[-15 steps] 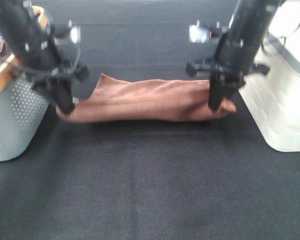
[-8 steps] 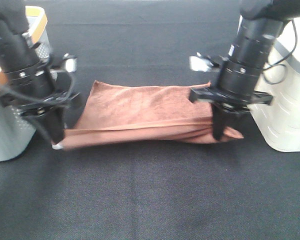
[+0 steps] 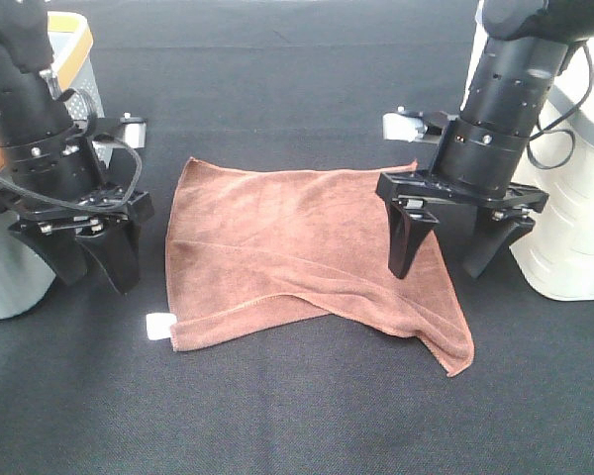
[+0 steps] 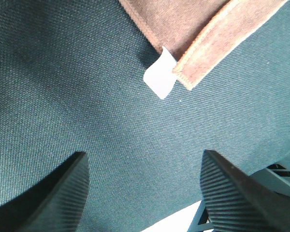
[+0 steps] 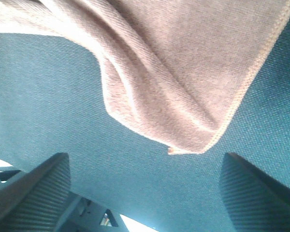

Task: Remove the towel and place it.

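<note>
Rust-brown microfibre towel with stitched edges point(image 3: 297, 252) is lying spread on the dark woven surface point(image 3: 297, 416), between the two arms, with one near edge folded over in a soft ridge and its right near corner trailing out toward the front. Its small white tag point(image 3: 159, 326) is sticking out at the left near corner, resting on the surface. The left pincer point(image 3: 92, 259) is hanging with its smooth black fingers point(image 4: 63, 193) only partly open, holding nothing, just beside the towel's left edge and clear of it. The right pincer point(image 3: 453, 249) is standing wide open and empty, poised above the towel's right side, one finger over the cloth. A grey perforated basket with an orange rim point(image 3: 5, 282) is standing at the left, and a white ribbed container point(image 3: 574, 237) at the right.
</note>
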Controlling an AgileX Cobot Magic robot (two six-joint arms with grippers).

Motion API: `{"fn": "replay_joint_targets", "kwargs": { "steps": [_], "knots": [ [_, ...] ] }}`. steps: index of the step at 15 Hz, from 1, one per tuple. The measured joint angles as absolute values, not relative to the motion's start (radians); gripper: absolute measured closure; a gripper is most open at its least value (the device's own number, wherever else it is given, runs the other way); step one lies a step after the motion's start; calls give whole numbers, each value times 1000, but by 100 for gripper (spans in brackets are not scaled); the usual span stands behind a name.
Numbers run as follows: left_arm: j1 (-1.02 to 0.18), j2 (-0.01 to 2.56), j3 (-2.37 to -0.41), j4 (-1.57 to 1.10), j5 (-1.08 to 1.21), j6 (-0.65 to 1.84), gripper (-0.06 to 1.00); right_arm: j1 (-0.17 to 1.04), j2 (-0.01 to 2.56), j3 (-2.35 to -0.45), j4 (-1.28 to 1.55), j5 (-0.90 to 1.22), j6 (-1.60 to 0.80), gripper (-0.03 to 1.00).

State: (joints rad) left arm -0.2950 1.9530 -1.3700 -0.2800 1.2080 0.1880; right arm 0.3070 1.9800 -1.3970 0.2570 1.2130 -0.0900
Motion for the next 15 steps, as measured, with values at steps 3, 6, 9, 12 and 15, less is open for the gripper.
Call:
{"fn": "replay_joint_targets", "kwargs": {
  "steps": [3, 6, 9, 12, 15],
  "knots": [
    [-295, 1928, -1435, -307, 1209, 188, 31, 307, 1878, -1397, 274, 1213, -90, 17],
    [-291, 1848, -1600, -379, 1207, 187, 31, 307, 1684, -1397, 274, 1213, -90, 16],
    [-291, 1772, -1673, -401, 1208, 187, 31, 307, 1559, -1397, 277, 1213, -90, 16],
    [-291, 1596, -1709, -389, 1211, 187, 31, 307, 1369, -1397, 277, 1217, -90, 16],
    [-291, 1424, -1661, -283, 1212, 126, 31, 307, 1218, -1348, 265, 1216, -90, 16]
  ]
}}
